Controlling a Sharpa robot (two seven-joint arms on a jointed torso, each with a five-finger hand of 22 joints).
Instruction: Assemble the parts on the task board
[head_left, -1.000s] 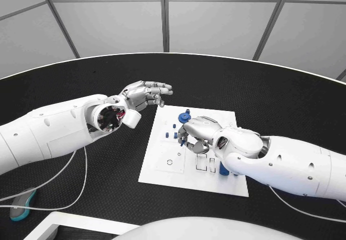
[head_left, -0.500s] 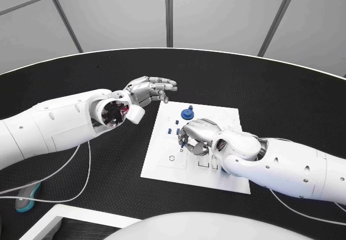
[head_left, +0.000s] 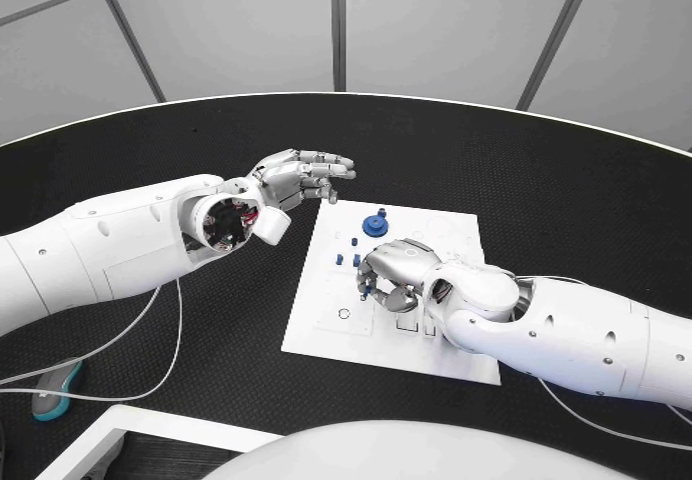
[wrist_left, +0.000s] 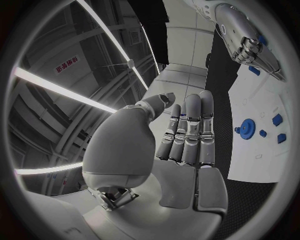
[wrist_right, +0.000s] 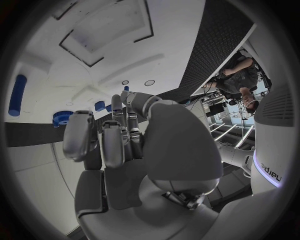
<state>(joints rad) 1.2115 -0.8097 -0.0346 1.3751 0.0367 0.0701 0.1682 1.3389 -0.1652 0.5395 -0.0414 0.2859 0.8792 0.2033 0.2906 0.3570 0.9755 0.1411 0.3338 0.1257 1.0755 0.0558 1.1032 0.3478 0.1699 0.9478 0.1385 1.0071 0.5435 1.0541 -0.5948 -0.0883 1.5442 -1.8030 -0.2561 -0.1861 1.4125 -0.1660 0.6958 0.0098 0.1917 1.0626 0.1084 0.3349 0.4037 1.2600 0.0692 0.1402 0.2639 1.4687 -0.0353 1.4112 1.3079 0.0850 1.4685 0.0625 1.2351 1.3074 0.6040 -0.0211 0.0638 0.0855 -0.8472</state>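
The right hand (head_left: 392, 272) hovers over the white board (head_left: 329, 300), fingers curled, holding a small blue peg, blue pegs (head_left: 348, 260) just beside it; the left hand (head_left: 299, 178), empty and half-open, hangs farther off.

The right hand (head_left: 392, 268) and its arm covered the task board (head_left: 325, 325) from centre to lower right, blocking that side. The left hand (head_left: 300, 177) hung off the board's upper-left corner. Bare tabletop (head_left: 476, 160) lay open across the upper frame.
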